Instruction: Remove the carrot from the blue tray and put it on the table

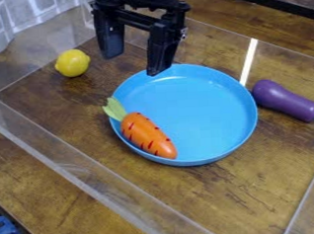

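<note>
The orange carrot [149,135] with dark grooves and a light green stub lies inside the blue tray [232,110], against its front-left rim, stub pointing up-left. The round tray rests on the dark wood table [243,198] near the middle of the view. My black gripper [135,53] hangs above the tray's back-left edge, pointing down, its two fingers spread apart with nothing between them. It is well above and behind the carrot, not touching it.
A yellow lemon [72,63] sits on the table to the left of the gripper. A purple eggplant [287,99] lies to the right of the tray. Clear acrylic walls [69,158] edge the table at the front-left and back.
</note>
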